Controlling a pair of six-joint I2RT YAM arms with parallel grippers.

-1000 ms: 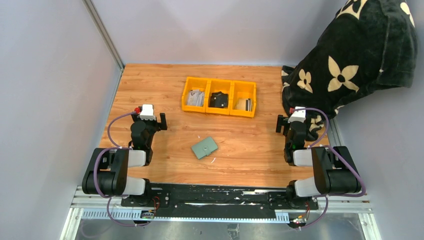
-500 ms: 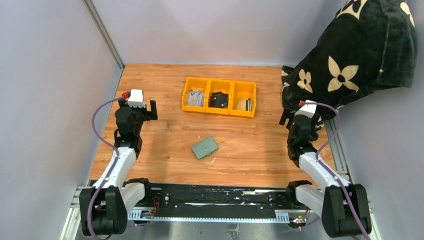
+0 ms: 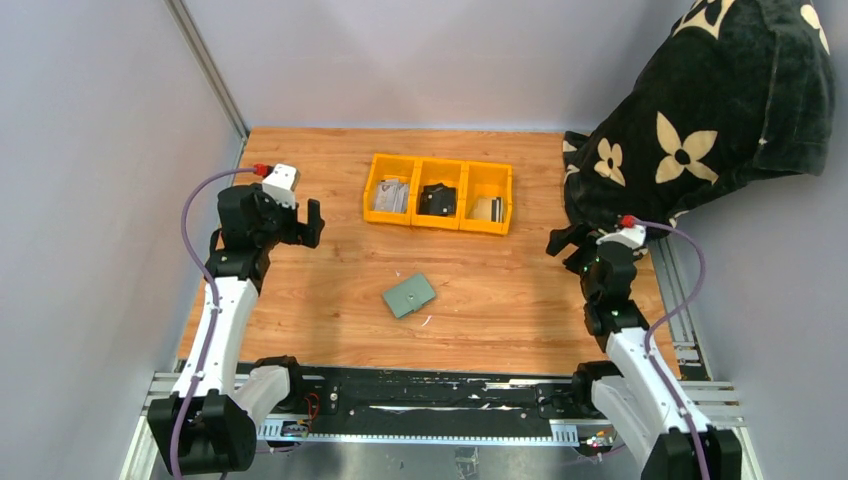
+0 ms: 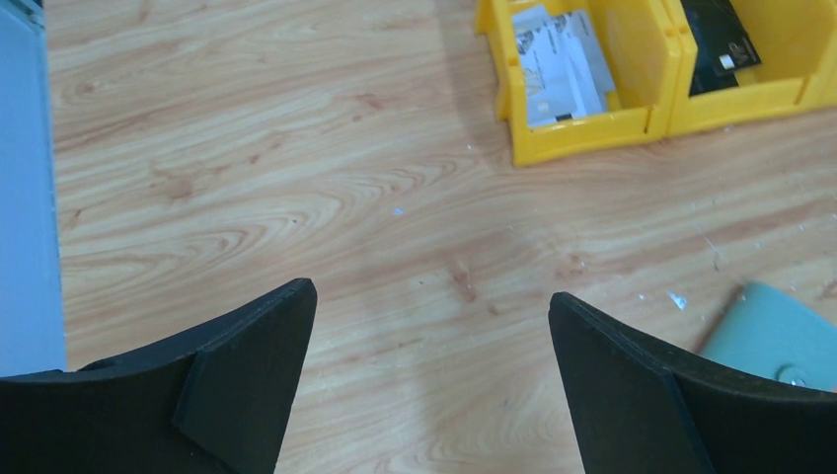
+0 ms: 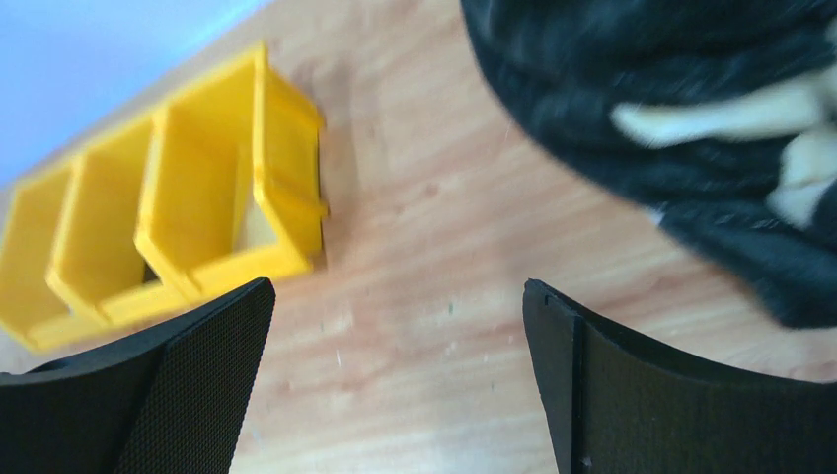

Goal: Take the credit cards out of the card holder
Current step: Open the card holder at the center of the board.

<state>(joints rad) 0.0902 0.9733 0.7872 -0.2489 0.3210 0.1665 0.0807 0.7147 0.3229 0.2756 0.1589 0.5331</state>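
Now: approach step, nothing grasped yet. The small flat sage-green folding card holder [image 3: 410,295] lies shut on the wooden table [image 3: 500,300], near its middle, apart from everything else. None of the credit cards show, so I judge them tucked inside.

Left gripper [image 3: 310,222] hangs at 10 o'clock from the holder, fingers spread wide and empty. In its wrist view only a corner of the holder [image 4: 780,341] shows, at 4 o'clock. Right gripper [image 3: 558,240] hangs at 2 o'clock, also spread and empty, facing the yellow three-compartment plastic bin [image 3: 440,224] — holder outside its wrist view.

Next, as I judge it: bring both in over the holder, pin one flap, lift the other open — a thin flat thing, so a low edge-on pinch.
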